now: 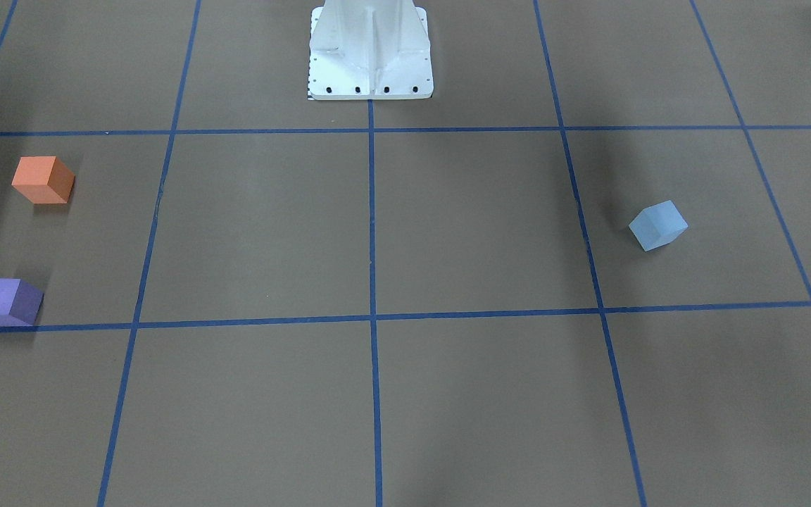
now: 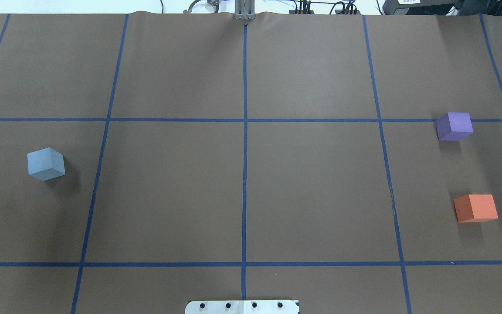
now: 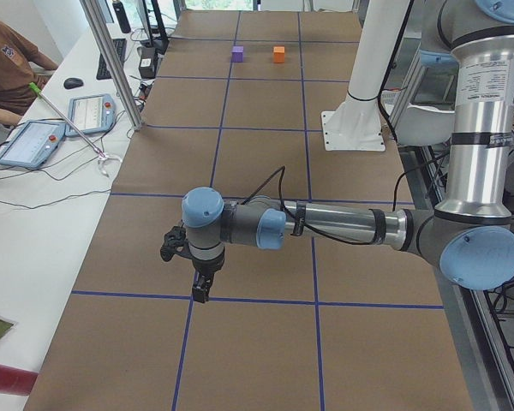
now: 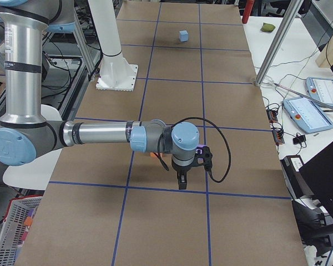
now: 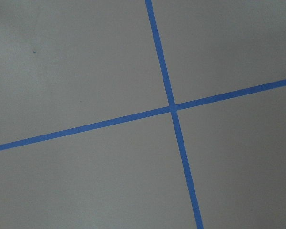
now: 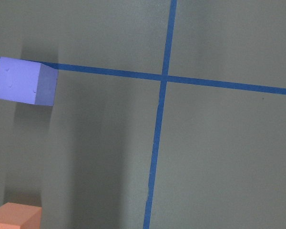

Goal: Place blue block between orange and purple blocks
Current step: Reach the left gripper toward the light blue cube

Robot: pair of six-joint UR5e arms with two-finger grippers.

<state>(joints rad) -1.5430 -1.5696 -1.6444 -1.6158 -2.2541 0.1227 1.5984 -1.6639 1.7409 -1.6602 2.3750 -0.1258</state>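
Note:
The light blue block sits alone on the robot's left side of the table, also in the front-facing view and far off in the right side view. The purple block and the orange block sit apart on the robot's right side, with a bare gap between them; both show in the right wrist view, purple and orange. My left gripper and right gripper show only in the side views and point down. I cannot tell whether they are open or shut.
The white robot base stands at the table's middle edge. Blue tape lines divide the brown table into squares. A side bench with teach pendants and an operator runs along the far side of the table.

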